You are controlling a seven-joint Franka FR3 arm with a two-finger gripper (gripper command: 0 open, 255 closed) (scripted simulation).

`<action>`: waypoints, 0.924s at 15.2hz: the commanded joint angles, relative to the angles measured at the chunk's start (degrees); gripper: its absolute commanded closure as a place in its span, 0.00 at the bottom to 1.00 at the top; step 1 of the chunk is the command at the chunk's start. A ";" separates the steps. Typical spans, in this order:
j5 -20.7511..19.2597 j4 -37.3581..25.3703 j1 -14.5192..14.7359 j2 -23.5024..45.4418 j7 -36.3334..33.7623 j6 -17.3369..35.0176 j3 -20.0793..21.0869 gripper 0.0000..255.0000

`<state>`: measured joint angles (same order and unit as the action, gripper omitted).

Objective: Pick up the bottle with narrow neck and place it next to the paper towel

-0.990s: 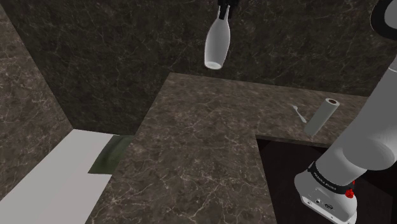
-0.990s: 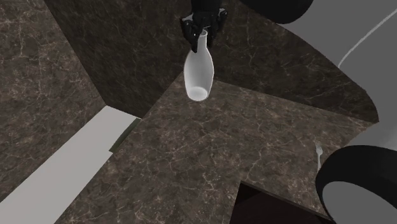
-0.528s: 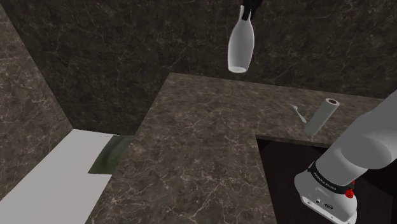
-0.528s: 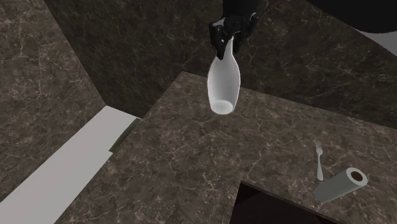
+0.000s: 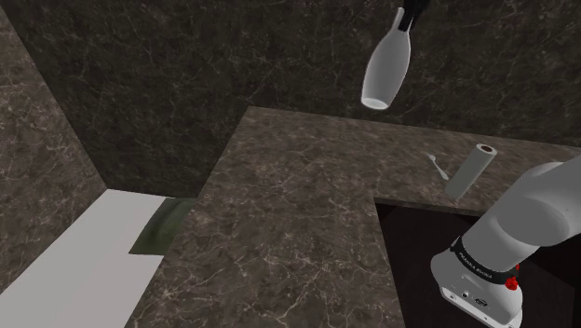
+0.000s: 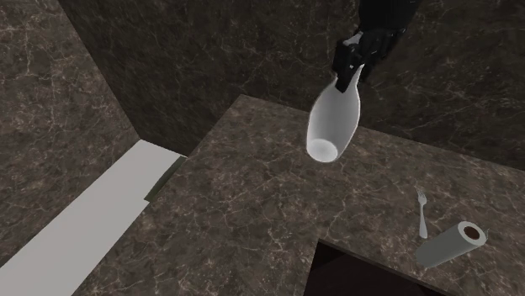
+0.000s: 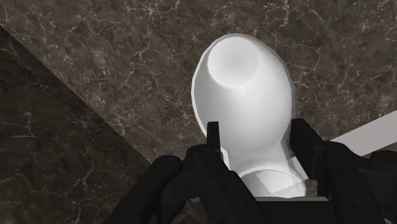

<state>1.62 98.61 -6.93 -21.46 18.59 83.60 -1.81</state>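
A white bottle [image 5: 387, 68] with a narrow neck hangs in the air above the dark marble counter [image 5: 298, 186], tilted, its base pointing down. My black gripper [image 5: 408, 22] is shut on the bottle's neck at the top of the shoulder view. In the second exterior view the bottle [image 6: 334, 123] hangs below the gripper [image 6: 353, 71], over the counter's far part. The wrist view looks down the bottle [image 7: 245, 108], clasped between my two fingers [image 7: 213, 143]. The grey paper towel roll [image 5: 469, 169] stands upright near the counter's right end, also seen as the roll [image 6: 452, 244].
A small fork [image 5: 436, 165] lies on the counter just beside the paper towel, also seen as the fork [image 6: 421, 213]. Dark marble walls [image 5: 186, 65] rise behind and to the left. A pale grey strip [image 5: 74, 266] runs at lower left. The arm's stand [image 5: 479, 280] sits at lower right.
The gripper has carried the bottle steadily rightward, toward the paper towel, and the bottle now tilts more. The grip stays shut.
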 commanded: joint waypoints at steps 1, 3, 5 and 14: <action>-0.41 2.70 -0.58 -3.27 1.87 -0.62 -1.27 1.00; -0.97 4.64 -1.16 -6.21 3.66 -1.66 -2.59 1.00; -1.67 6.27 -1.74 -8.98 5.50 -2.83 -3.94 1.00; -6.27 10.05 -4.29 -19.28 14.33 -9.13 -10.68 1.00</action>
<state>-3.92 107.97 -10.88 -39.35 31.65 75.14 -11.55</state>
